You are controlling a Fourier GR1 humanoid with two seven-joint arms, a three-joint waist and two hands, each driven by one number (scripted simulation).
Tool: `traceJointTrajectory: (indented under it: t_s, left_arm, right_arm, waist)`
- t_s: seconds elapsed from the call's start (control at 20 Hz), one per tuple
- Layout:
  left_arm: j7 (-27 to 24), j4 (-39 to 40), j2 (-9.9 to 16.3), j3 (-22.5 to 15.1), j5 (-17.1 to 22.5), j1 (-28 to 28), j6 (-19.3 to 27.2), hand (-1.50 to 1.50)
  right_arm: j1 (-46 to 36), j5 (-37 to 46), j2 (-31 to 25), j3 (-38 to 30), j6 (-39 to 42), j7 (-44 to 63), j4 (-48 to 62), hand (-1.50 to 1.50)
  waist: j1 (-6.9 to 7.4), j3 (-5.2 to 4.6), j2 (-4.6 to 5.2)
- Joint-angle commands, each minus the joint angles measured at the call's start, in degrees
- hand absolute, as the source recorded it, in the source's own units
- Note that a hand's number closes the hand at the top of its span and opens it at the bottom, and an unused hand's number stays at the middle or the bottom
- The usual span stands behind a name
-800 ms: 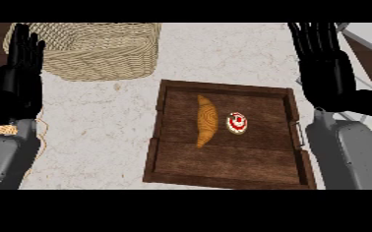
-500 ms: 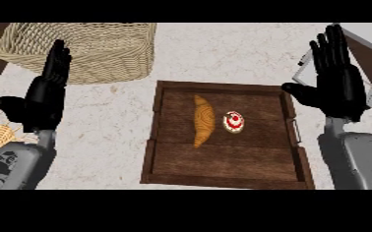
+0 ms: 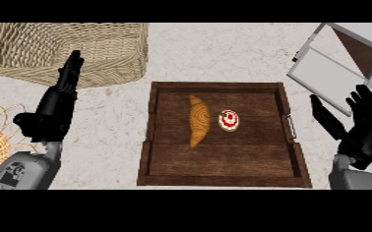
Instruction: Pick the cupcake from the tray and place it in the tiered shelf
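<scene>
Head view, looking steeply down: the cupcake (image 3: 229, 120), white-frosted with a red swirl on top, sits inside the wooden tray (image 3: 218, 177), a little right of the tray's middle and nearer its far half than its near rim. Just to the cupcake's left, close but apart, lies a croissant (image 3: 198, 120) with its long axis running from the far side of the tray to the near side. The cupcake itself is round, so no axis governs the approach.

Of the two hands, the right hand (image 3: 354, 135) is the nearer. It stands off the tray's right rim, outside the handle, fingers straight and spread, holding nothing; the cupcake lies to its left, across that rim. The left hand (image 3: 56, 105) is off the tray's left side, over the desk (image 3: 210, 54), fingers straight, also carrying nothing. For it the croissant lies between hand and cupcake, so a reach from that side looks the worse choice.

The tiered shelf (image 3: 330, 64), seen as white and brown panels, shows beyond the tray's far right corner, on the right hand's side too. So the likely move is the right hand travelling left over the rim and coming down on the cupcake, and the pick has not yet begun. A wicker basket (image 3: 73, 49) lies beyond the tray's far left corner.
</scene>
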Motion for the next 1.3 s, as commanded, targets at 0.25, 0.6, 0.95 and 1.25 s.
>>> traceJointTrajectory:
  t_s: [0.25,0.6,0.95,1.25]
  left_arm:
    - [0.61,5.32,-5.30,-5.78,-1.22,2.39,-2.65,0.00]
    - [1.32,3.36,-4.73,-5.91,-1.76,2.19,-3.80,0.00]
    - [3.55,2.78,-4.91,-5.00,-1.17,0.53,-4.36,0.00]
    - [3.62,2.36,-5.79,-6.33,-2.94,0.82,-3.51,0.00]
  right_arm:
    - [14.05,6.39,11.69,10.41,-7.94,-8.45,-13.03,-1.50]
    - [18.08,21.92,1.32,21.60,-5.94,15.39,-20.37,-1.50]
    - [14.25,31.55,-7.49,23.07,6.43,40.45,-27.24,-1.50]
    - [8.09,37.05,-13.29,27.52,22.59,60.28,-30.50,-1.50]
  waist:
    - [2.86,-0.46,0.04]
    - [3.75,-0.83,0.26]
    - [4.12,-0.99,0.43]
    - [5.14,-1.08,0.51]
